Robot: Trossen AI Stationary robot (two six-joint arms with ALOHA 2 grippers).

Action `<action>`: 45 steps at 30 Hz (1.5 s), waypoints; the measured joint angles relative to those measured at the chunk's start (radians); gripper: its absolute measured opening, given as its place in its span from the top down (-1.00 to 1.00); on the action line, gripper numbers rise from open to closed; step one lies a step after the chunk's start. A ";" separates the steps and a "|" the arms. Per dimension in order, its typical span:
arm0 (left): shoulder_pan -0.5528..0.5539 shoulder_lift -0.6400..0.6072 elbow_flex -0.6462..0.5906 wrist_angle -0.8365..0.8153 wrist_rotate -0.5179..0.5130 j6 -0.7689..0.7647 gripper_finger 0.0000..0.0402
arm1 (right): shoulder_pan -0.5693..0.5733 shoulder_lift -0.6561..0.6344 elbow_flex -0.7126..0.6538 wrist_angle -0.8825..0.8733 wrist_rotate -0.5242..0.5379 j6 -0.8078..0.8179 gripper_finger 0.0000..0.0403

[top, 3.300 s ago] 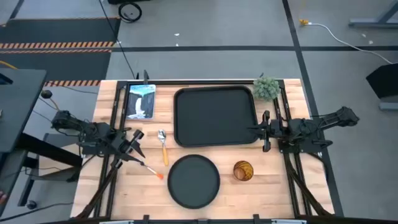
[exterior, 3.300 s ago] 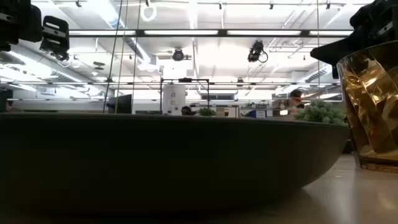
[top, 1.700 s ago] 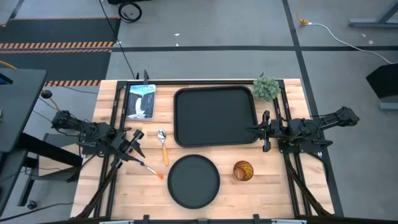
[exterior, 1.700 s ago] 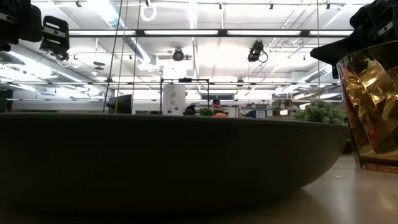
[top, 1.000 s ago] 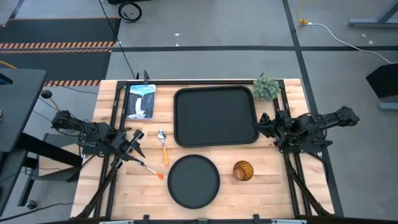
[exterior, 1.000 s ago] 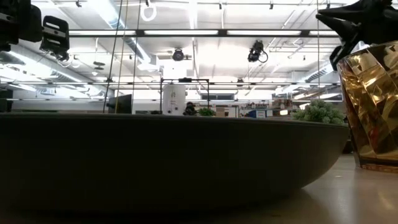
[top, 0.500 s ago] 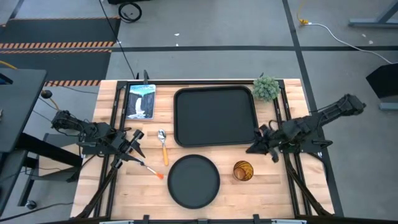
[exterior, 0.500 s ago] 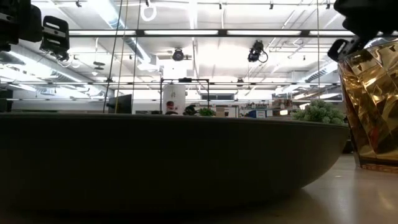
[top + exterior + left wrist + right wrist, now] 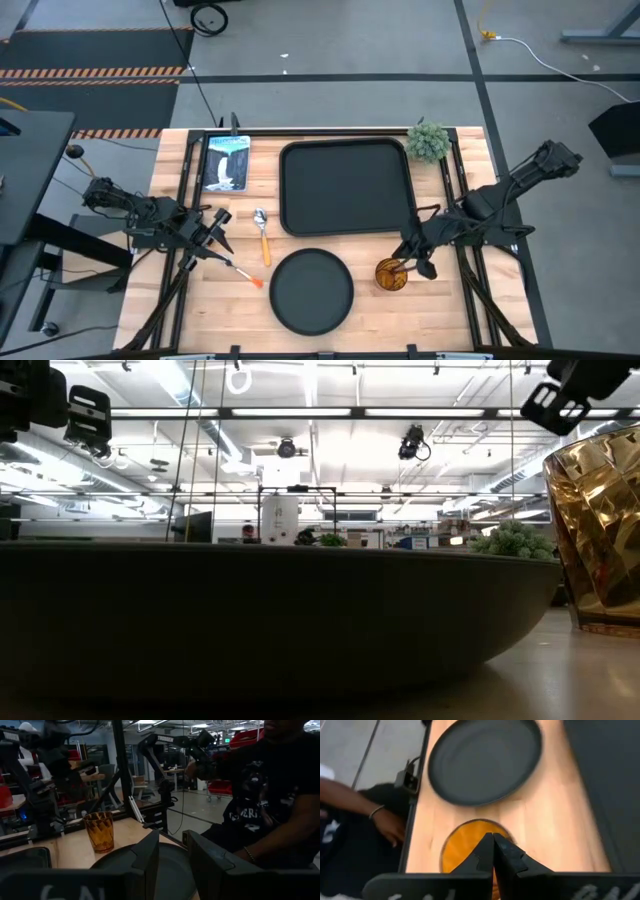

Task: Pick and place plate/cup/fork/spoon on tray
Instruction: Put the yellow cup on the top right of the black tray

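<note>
Overhead and wrist views of a two-arm rig at a wooden tabletop (image 9: 330, 330). The tray (image 9: 346, 187) lies at the far middle of the tabletop and holds nothing. The plate (image 9: 311, 290) sits on the bare wood just in front of the tray, near the front edge. The cup (image 9: 391, 274) stands upright to the right of the plate, apart from it and in front of the tray's right corner. The spoon (image 9: 262, 233) lies to the left of the tray's near corner, bowl toward the back. The fork (image 9: 237, 267) lies at a slant just left of the plate, partly under the left gripper.

The right gripper (image 9: 411, 262) is stretched forward and high over the cup; in its wrist view its fingertips (image 9: 493, 851) meet in a point above the cup's mouth, so its jaws are closed and hold nothing. The left gripper (image 9: 214, 232) waits at the left side of the tabletop beside the spoon; its wrist view shows a narrow gap between its two fingers (image 9: 148, 855), with nothing held.

A picture booklet (image 9: 227, 162) lies left of the tray, and a green plant ball (image 9: 428, 141) sits at the tray's far right corner. A seated person (image 9: 272, 795) shows at the front of the tabletop.
</note>
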 joint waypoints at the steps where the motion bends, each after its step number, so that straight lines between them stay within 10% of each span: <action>1: 0.000 0.000 0.000 0.000 0.000 0.000 0.45 | 0.000 0.020 0.017 -0.004 -0.007 -0.005 0.93; 19: 0.000 0.000 0.000 -0.001 0.000 0.000 0.45 | -0.003 0.393 0.322 -0.323 0.017 -0.196 0.26; 45: 0.000 0.000 0.000 0.000 0.000 0.000 0.45 | -0.047 0.625 0.412 -0.495 -0.002 -0.231 0.57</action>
